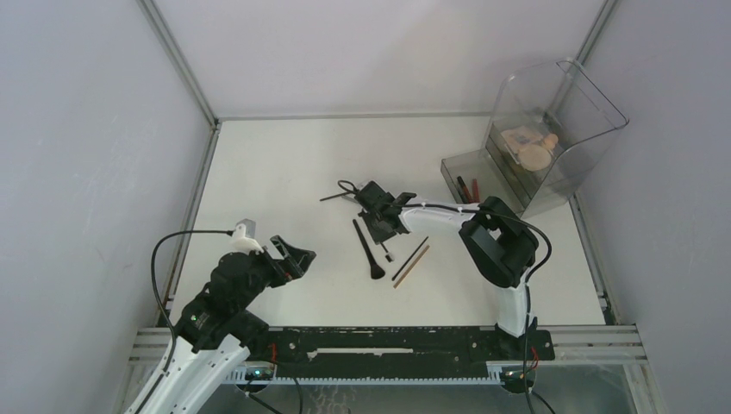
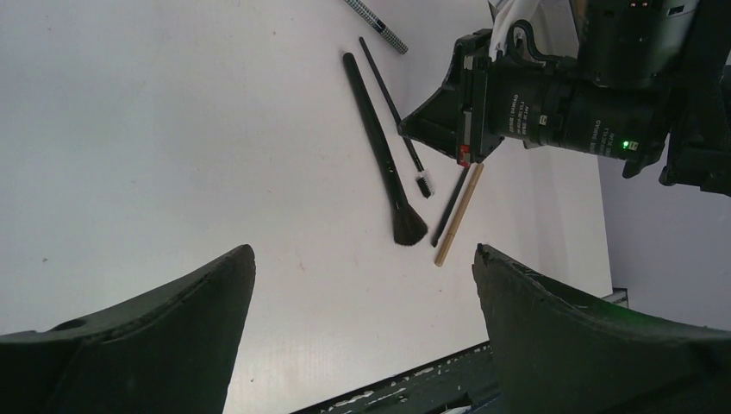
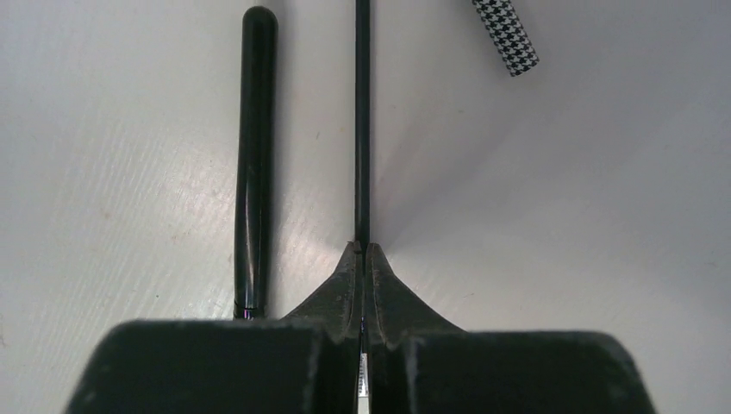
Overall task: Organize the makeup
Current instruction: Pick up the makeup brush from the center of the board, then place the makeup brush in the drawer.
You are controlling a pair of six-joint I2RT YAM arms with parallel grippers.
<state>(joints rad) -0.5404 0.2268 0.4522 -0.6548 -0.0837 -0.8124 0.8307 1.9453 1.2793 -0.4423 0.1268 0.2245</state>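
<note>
Several pieces of makeup lie mid-table. A thick black brush [image 1: 365, 248] [image 2: 379, 147] [image 3: 256, 155] lies beside a thin black brush [image 1: 385, 246] [image 2: 420, 177] [image 3: 362, 129]. My right gripper [image 1: 382, 231] [image 3: 363, 250] [image 2: 409, 129] is down at the table, shut on the thin brush's handle. A dark and a tan pencil [image 1: 412, 261] [image 2: 459, 211] lie just right of it. A houndstooth-patterned stick [image 2: 379, 21] [image 3: 504, 34] lies beyond. My left gripper [image 1: 297, 259] [image 2: 362, 250] hovers open to the left, nothing between its fingers.
The clear smoky organizer [image 1: 595, 129] stands at the back right, holding beige compacts [image 1: 530, 147]. Its drawer [image 1: 448, 168] is pulled out with red tubes [image 1: 470, 188] inside. Grey walls close in the left and right sides.
</note>
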